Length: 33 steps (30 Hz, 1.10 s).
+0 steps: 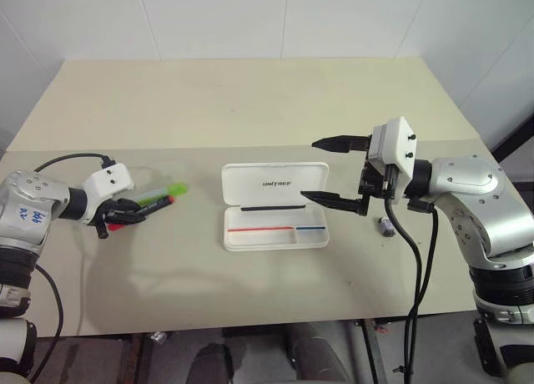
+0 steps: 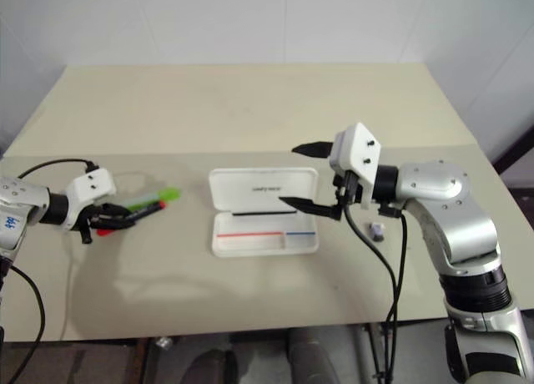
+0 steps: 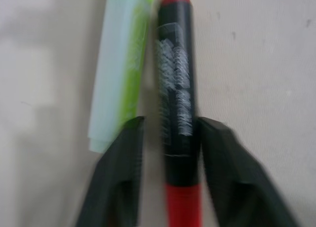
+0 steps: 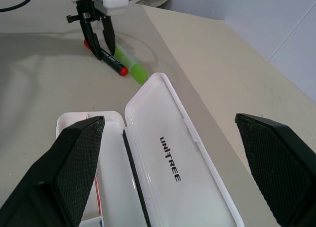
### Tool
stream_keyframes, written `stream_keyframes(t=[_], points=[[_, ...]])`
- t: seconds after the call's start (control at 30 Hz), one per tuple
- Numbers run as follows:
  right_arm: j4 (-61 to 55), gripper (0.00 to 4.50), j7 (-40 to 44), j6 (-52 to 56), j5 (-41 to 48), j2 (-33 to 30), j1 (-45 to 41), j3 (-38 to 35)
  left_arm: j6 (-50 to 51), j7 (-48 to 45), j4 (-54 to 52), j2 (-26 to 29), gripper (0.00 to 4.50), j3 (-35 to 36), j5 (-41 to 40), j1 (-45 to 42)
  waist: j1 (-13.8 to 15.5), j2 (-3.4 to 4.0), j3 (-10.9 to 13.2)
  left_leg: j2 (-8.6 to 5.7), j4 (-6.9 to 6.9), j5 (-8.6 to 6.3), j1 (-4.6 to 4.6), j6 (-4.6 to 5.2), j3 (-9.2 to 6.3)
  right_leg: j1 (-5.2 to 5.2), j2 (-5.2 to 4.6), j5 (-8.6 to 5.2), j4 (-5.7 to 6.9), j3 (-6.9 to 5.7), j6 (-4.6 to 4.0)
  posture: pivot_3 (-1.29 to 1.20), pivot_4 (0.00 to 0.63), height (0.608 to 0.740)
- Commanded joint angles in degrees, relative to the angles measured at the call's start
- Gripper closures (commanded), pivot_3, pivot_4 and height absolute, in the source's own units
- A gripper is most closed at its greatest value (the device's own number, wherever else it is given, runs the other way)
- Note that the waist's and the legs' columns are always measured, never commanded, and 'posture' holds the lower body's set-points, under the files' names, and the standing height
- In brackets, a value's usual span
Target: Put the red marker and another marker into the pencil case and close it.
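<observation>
Between left gripper [image 3: 170, 133] fingers, red marker [image 3: 176, 89] beside green marker [image 3: 121, 69].

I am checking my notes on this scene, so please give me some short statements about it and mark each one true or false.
1. The pencil case lies open on the table. True.
2. The red marker sits between the left gripper's fingers. True.
3. The green marker is inside the pencil case. False: it lies on the table, right beside the red marker.
4. The right gripper holds a marker. False: its fingers are spread wide, with nothing between them, by the case.
5. A small grey-purple object lies on the table under the right arm. True.
</observation>
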Motion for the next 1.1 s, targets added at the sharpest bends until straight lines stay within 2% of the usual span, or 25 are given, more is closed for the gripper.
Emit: stream_keyframes(t=[0.03,0.43,0.63,0.73,0.87,1.1], points=[[-1.7,0.0,-0.7,-0.3,1.2,-0.8,-0.2,-2.6,-0.1,0.6,0.9,0.0,3.93,0.0,1.4,-0.7,0.2,0.0,0.0,0.0,0.01,0.0,0.0,0.01,-0.01,0.0,0.0,0.0,0.01,0.0,0.0,0.0,0.15,0.74],[-0.8,0.0,-0.8,-0.6,1.0,-0.4,-1.3,-2.0,0.3,-0.9,-1.6,0.3,3.93,-0.1,1.0,0.0,0.2,0.0,0.0,0.0,0.02,0.01,0.0,0.01,0.0,0.0,0.0,0.0,0.03,0.0,0.01,0.0,0.15,0.74],[-0.1,0.0,-0.6,-1.3,0.7,-0.5,-1.0,-2.0,-1.7,-5.1,-7.4,2.2,3.93,2.1,-1.4,-1.1,0.4,-0.01,0.0,0.01,0.01,0.0,-0.08,0.01,-0.01,0.0,-0.01,0.01,-0.07,-0.02,0.01,0.0,0.15,0.74],[0.4,0.0,-0.5,-1.7,0.4,-0.7,-0.6,-2.1,-5.1,-9.8,-10.9,3.2,3.93,4.2,-5.4,0.1,0.3,-0.01,0.0,0.02,-0.01,0.0,-0.1,0.01,0.0,-0.01,-0.01,0.01,-0.09,-0.02,0.01,0.0,0.15,0.74],[1.8,0.0,-0.3,-2.5,-0.1,-1.3,-0.1,-2.7,-6.2,-10.4,-12.3,3.9,3.93,5.0,-5.6,0.4,0.3,-0.01,0.0,0.03,-0.03,0.0,-0.09,0.01,0.01,-0.01,-0.01,0.0,-0.12,-0.01,0.01,0.0,0.15,0.74],[5.1,0.0,-0.4,-5.0,-1.8,-3.0,1.8,-4.0,-2.0,-12.1,-22.9,-1.4,3.93,4.7,-13.0,-0.7,0.9,-0.01,0.0,0.0,0.02,0.0,-0.1,0.01,0.01,0.01,-0.02,0.01,-0.12,0.0,0.02,0.0,0.15,0.74]])
